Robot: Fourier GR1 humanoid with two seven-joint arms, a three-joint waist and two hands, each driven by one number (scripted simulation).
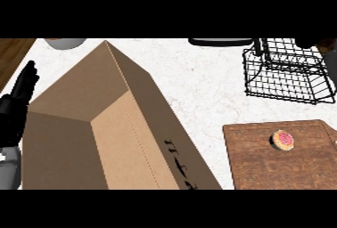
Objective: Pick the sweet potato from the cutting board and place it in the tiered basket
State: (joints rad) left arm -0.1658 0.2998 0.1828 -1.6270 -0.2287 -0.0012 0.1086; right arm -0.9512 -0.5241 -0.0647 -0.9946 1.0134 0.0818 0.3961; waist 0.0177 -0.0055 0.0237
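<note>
One small round pastry (284, 139) sits on the brown cutting board (263, 169), near the wire tiered basket (287, 71). I see my left hand (18, 107) at the left edge, fingers straight, beside a big cardboard box (112, 133).

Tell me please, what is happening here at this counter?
The right hand is putting the sweet potato in the basket. A small round pastry lies on the wooden cutting board at the lower right, untouched. The black wire basket stands behind the board, near the upper right. A big open cardboard box fills the left side of the counter. The left hand rests open at the left edge; the right hand is partly in view at the upper right.
</note>
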